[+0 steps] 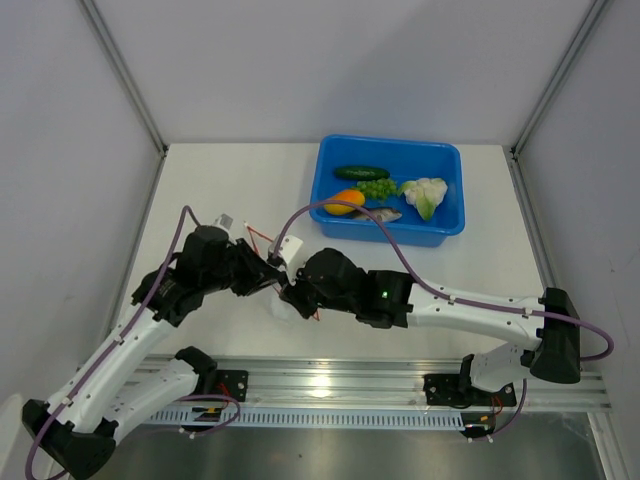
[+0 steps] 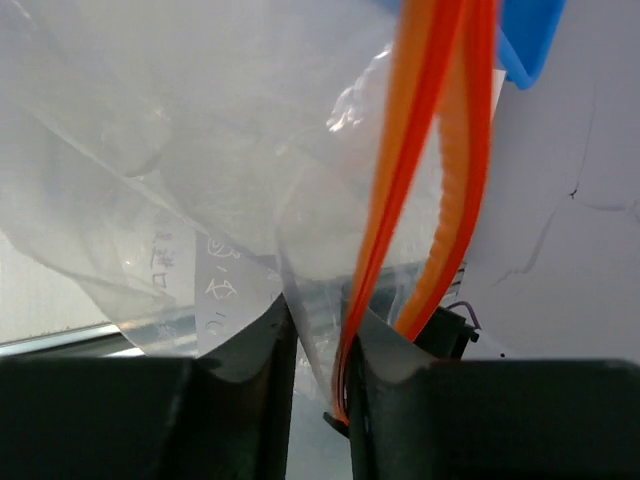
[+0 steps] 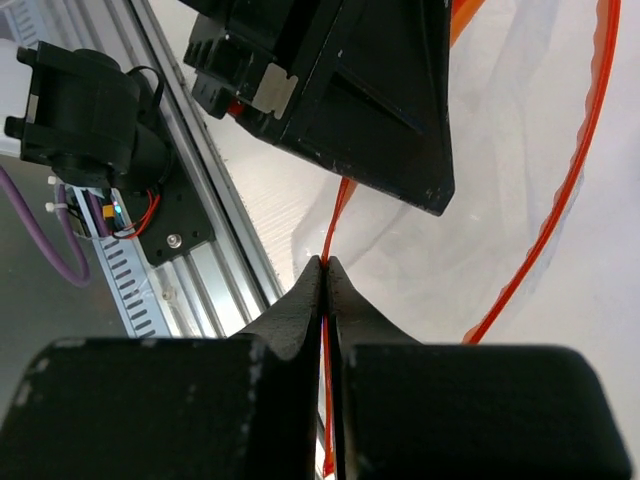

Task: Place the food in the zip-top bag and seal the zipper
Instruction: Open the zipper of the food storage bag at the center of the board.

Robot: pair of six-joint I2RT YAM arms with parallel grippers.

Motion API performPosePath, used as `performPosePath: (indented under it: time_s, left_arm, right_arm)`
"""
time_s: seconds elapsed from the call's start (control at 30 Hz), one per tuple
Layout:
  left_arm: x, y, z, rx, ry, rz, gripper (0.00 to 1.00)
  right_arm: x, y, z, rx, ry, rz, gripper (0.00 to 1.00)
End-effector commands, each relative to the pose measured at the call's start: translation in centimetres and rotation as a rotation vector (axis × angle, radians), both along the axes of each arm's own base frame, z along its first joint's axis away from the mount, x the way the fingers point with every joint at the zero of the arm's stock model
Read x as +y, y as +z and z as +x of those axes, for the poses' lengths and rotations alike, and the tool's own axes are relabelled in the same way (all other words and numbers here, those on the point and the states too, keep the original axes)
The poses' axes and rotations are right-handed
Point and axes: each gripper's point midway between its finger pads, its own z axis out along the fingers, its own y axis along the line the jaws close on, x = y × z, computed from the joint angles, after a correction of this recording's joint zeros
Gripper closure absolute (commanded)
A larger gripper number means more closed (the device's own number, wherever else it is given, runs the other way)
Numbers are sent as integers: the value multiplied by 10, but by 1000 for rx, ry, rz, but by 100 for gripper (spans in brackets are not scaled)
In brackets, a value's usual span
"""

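Left tool (image 1: 276,266), right tool (image 1: 292,295) crowd bag (image 1: 284,306) mid-table; bin (image 1: 441,231) blocks far right; far-left table (image 1: 205,180) free.

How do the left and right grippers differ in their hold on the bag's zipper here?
Right gripper: jaws pressed shut on the zipper. Left gripper: jaws narrowly apart, zipper and clear bag film between them. The left reaches in from the left, the right from the right. Both work the bag's mouth edge.
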Motion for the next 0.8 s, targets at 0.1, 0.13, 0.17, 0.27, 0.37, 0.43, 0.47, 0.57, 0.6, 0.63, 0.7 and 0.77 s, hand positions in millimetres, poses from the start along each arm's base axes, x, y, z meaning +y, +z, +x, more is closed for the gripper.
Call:
performPosePath:
  time_s: [0.1,0.13,0.17,0.27,0.37,0.43,0.47,0.57,0.6,0.63,0.7,0.77]
  left_arm:
    - [-9,14,9,-141,-83,-4,99]
    - [-9,16,9,-148,-89,-4,99]
    - [-8,16,9,-153,-93,7,99]
    - [-3,14,11,-153,-111,69,100]
    - [5,16,13,-157,-125,150,99]
    - [12,23,13,-167,-144,208,99]
    - [17,18,15,-153,-134,252,99]
    - [36,35,21,-177,-112,364,99]
    - [41,34,21,-168,-108,400,100]
    - [46,47,23,-189,-99,425,99]
    - [60,34,20,-115,-91,522,99]
    - [65,28,18,-69,-97,561,99]
  right_arm:
    - [4,29,3,37,-29,74,100]
    - [2,27,6,44,-49,68,89]
    - [-2,28,10,57,-76,69,81]
    - [-17,30,13,66,-111,53,63]
    - [-29,34,9,82,-97,46,52]
    - [-38,47,9,89,-96,71,45]
    - [-42,51,12,91,-109,79,40]
    - [-62,58,27,111,-178,81,26]
    - [-66,58,32,121,-200,82,24]
    - [-75,59,44,138,-248,90,22]
    - [-80,56,50,182,-251,92,22]
    - [-83,53,56,233,-221,99,22]
